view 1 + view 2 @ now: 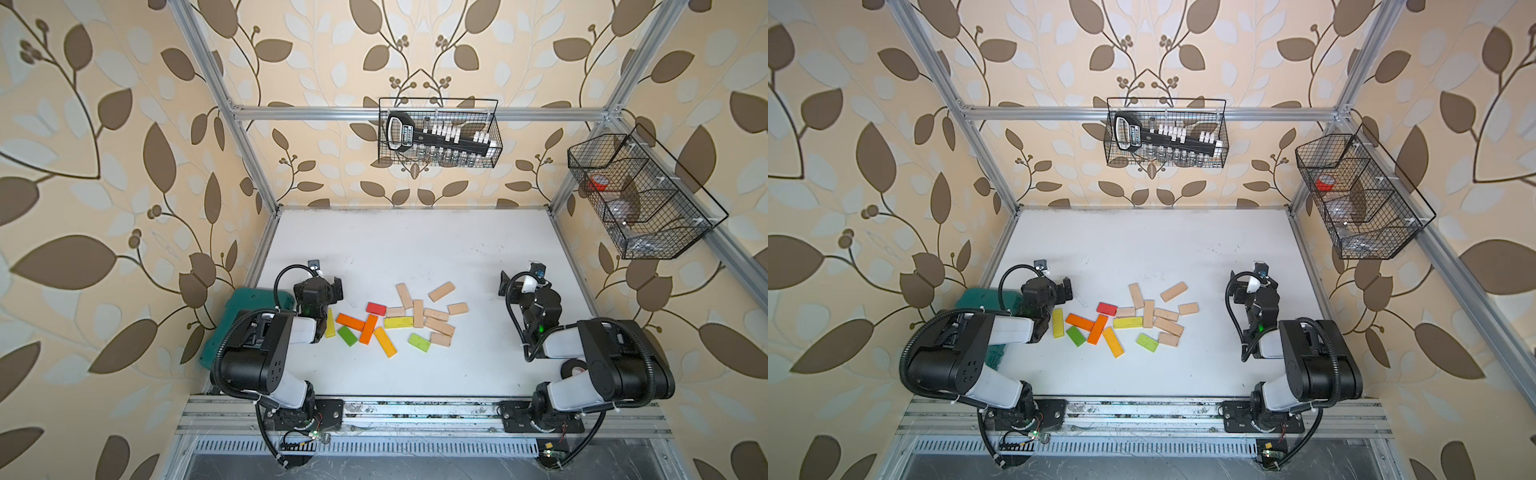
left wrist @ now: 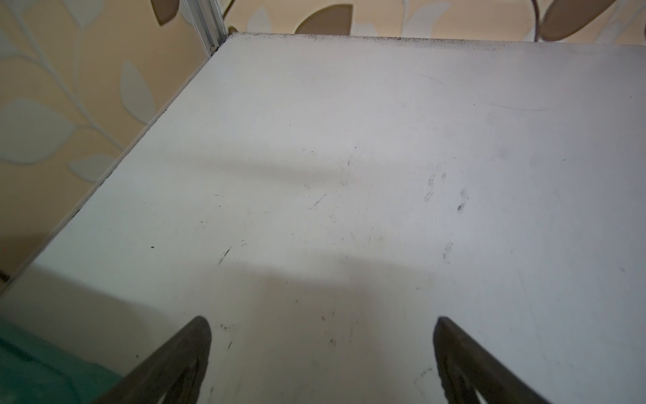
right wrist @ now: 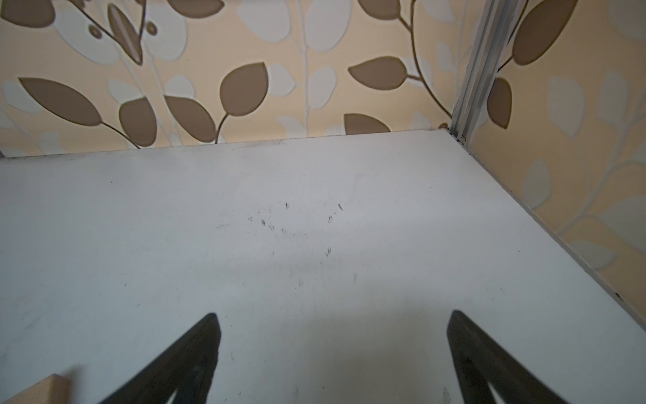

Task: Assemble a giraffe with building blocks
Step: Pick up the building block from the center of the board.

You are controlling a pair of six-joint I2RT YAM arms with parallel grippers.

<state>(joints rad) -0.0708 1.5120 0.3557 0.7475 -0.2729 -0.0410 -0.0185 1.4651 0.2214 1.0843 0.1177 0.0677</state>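
**A:** What was on the white table (image 1: 415, 249)?

**B:** A dark green case (image 1: 220, 332) sat at the table's left edge, partly under the left arm. The building blocks (image 1: 415, 318) lay loose near the middle, between the arms. The painted ones were toward the left arm and the pale ones toward the right. Nothing was built.

**A:** So no giraffe yet?

**B:** None begun, as I judged it. The step in hand was the first pick.

**A:** And the grippers?

**B:** The left gripper (image 2: 321, 325) hung over bare table with its jaws spread wide and empty. The right gripper (image 3: 334, 316) was the same, with the corner of one pale block (image 3: 35, 390) at the edge of its wrist view.

**A:** What did the next move call for?

**B:** Probably choosing a long piece, perhaps the yellow plank (image 1: 398, 322). The gripper would need to come down over it with its jaws across the narrow width.
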